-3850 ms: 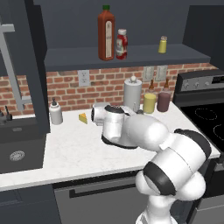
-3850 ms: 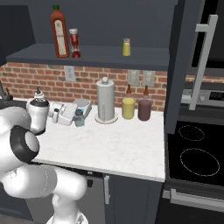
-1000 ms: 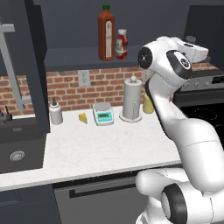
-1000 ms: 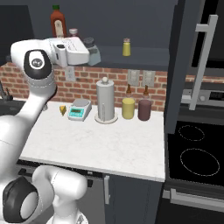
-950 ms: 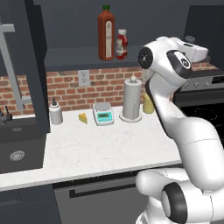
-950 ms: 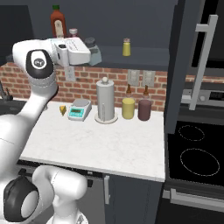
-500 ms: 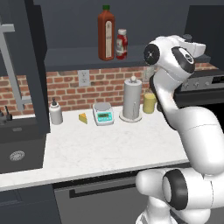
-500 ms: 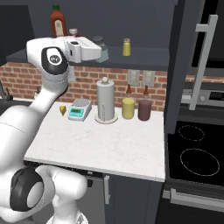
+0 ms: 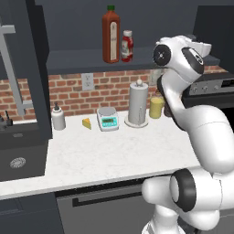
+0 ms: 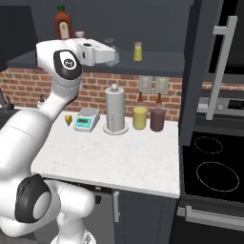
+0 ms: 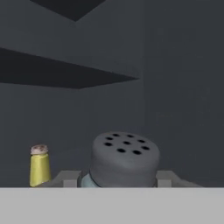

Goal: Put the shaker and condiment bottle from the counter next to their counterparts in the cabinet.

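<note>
My gripper [image 10: 112, 55] is shut on the pale blue shaker [image 10: 110, 49] and holds it upright just above the cabinet shelf [image 10: 157, 64]. In the hand view its grey holed cap [image 11: 124, 156] sits between my fingertips [image 11: 65, 177]. The small yellow shaker [image 10: 137, 51] stands on the shelf a little to the right; in the hand view this yellow shaker [image 11: 39, 166] is at the lower left. The condiment bottle [image 9: 127, 45] stands on the shelf [image 9: 82, 61] beside the tall red bottle [image 9: 111, 34]. In the left base view my arm hides the shaker.
On the counter [image 10: 119, 155] stand a paper towel holder [image 10: 115, 108], a small scale [image 10: 84, 119], a yellow jar [image 10: 139, 117] and a dark jar [image 10: 157, 119]. A dark side panel [image 10: 200, 71] and the stove [image 10: 214, 167] lie right; the sink [image 9: 18, 155] lies left.
My hand has lifted the shaker from the counter up to the shelf, closer to the yellow shaker. The bottles on the shelf have not moved.
</note>
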You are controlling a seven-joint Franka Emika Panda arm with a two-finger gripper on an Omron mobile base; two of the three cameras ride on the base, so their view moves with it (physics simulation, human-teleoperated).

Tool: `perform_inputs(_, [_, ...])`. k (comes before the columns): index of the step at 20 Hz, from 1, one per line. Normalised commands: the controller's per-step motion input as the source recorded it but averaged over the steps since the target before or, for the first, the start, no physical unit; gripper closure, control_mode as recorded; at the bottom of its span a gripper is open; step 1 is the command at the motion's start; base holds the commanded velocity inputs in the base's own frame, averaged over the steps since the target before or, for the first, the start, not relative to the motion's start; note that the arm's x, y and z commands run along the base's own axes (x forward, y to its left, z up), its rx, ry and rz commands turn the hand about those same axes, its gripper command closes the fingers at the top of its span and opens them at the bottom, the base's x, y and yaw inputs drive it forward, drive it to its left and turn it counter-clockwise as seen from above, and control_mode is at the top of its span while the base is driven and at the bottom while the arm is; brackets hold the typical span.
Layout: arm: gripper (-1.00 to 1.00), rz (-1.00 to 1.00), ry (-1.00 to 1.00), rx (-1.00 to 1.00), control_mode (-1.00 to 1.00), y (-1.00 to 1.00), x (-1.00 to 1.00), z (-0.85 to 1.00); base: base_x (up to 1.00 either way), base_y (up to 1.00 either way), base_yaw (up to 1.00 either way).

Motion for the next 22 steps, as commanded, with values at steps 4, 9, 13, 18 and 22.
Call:
perform_inputs(4, [1.00, 0.05, 0.05, 0.00, -1.00, 0.03, 0.41, -0.23, 0.00, 0.00, 0.00])
perform_inputs(9, [1.00, 0.03, 0.13, -0.03, -1.00, 0.13, 0.38, -0.45, 0.00, 0.00, 0.00])
perform_inputs(13, [1.00, 0.01, 0.06, -0.04, -1.00, 0.16, 0.00, -0.19, 0.00, 0.00, 0.00])
perform_inputs(18, [1.00, 0.00, -0.02, 0.00, -1.00, 0.00, 0.11, 0.00, 0.00, 0.00, 0.00])
perform_inputs(22, [1.00, 0.00, -0.01, 0.00, -1.00, 0.00, 0.29, 0.00, 0.00, 0.00, 0.00])
